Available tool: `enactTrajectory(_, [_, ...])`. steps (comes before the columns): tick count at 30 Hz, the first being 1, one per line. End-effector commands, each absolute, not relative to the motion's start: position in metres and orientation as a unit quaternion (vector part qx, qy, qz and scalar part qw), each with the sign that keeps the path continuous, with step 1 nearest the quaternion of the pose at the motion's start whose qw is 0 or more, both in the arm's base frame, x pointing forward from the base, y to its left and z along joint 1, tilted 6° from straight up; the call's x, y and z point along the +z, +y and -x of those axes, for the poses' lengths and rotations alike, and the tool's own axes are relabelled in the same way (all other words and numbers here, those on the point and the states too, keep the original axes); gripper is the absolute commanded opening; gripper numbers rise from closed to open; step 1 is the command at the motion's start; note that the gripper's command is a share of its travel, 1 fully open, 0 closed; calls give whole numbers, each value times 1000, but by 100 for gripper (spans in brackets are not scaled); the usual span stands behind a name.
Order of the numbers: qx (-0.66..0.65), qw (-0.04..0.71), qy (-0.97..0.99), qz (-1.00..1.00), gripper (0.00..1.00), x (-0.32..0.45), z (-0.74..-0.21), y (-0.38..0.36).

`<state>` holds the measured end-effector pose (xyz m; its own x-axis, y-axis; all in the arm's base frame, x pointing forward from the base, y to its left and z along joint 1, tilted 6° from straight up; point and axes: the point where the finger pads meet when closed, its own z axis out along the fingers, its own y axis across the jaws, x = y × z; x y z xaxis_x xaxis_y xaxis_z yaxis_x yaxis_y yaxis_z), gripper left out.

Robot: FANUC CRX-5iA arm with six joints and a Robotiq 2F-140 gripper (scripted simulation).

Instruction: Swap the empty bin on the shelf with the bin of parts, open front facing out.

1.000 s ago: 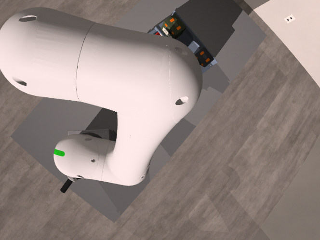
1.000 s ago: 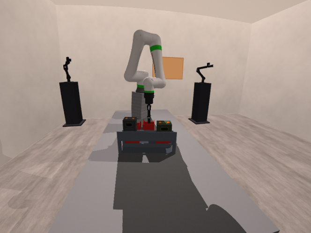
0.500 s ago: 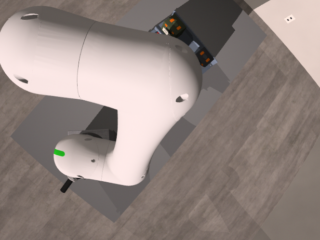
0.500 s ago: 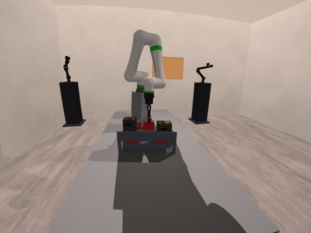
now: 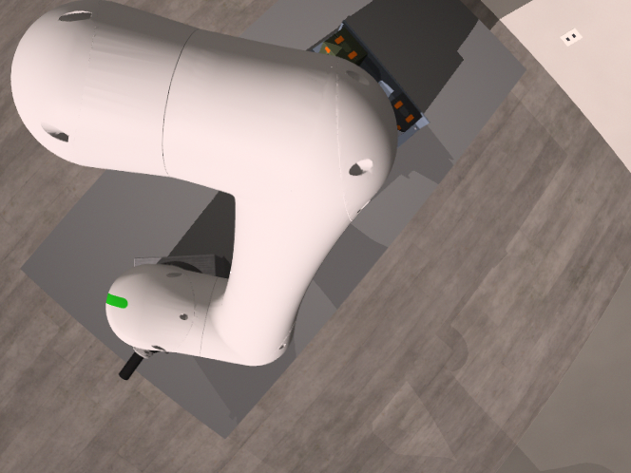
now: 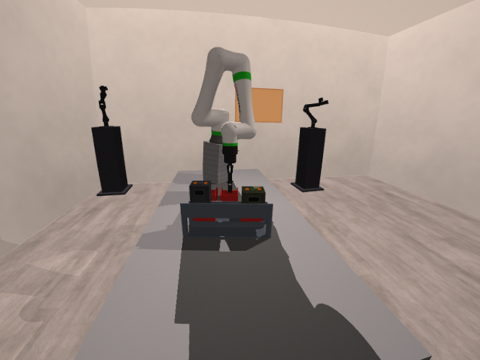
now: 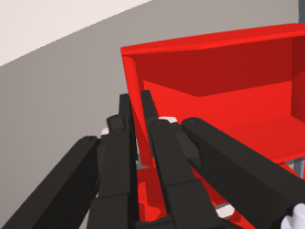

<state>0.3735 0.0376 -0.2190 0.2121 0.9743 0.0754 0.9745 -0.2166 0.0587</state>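
Observation:
My gripper point(image 6: 230, 191) point(image 7: 137, 107) is shut on a wall of a red open bin point(image 6: 224, 196) point(image 7: 216, 72). In the wrist view one finger is inside the wall and one outside, and the visible inside of the bin is empty. In the exterior view the bin is in front of the shelf, on the robot's side. More red bin surface point(image 7: 149, 187) shows below it, with white bits beside it, partly hidden by the fingers. Another red bin point(image 6: 214, 194) shows partly. The shelf point(image 6: 226, 210) is seen from behind, with red strips left and right of a gap. The arm hides the gripper in the top view.
A dark grey box point(image 6: 199, 192) point(image 5: 409, 118) and a green box point(image 6: 253, 194) point(image 5: 339, 39) stand on top of the shelf. The robot's grey pedestal point(image 6: 212, 161) is behind the bins. The arm covers much of the table point(image 5: 131, 215) in the top view.

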Motion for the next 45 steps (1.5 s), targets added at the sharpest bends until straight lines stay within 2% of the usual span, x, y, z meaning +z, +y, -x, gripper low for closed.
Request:
enactTrajectory(1, [-48,1,-626,778,10,-221,-374,38])
enactTrajectory(28, [-48,1,-626,778,10,-228,-375,38])
enactTrajectory(29, [-48,1,-626,778,62,-228,-375,38])
enactTrajectory(45, [-48,1,-626,778,62,-228,-375,38])
